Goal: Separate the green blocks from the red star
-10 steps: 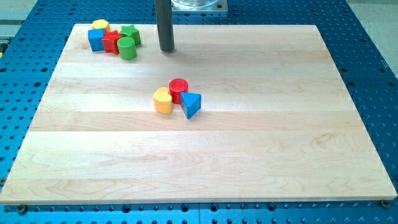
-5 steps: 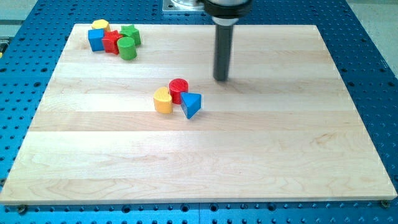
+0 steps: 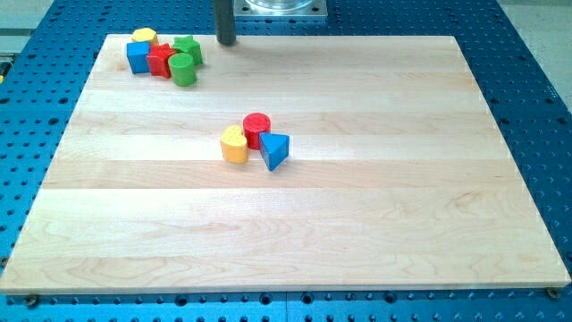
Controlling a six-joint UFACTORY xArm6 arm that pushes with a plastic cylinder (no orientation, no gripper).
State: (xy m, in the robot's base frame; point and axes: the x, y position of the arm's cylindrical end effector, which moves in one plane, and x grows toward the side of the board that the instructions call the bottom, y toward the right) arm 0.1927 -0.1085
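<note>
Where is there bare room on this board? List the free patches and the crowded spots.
Free: the wooden board's whole bottom half and right side, below and right of the middle trio, yellow block, red cylinder, blue triangle. Crowded: top-left corner, where green blocks touch the red star; my tip stands beside them.

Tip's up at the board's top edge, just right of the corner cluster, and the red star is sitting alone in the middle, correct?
Not quite. In the camera view the red star sits in the top-left cluster, touching the green cylinder and the other green block. My tip is where you said.
</note>
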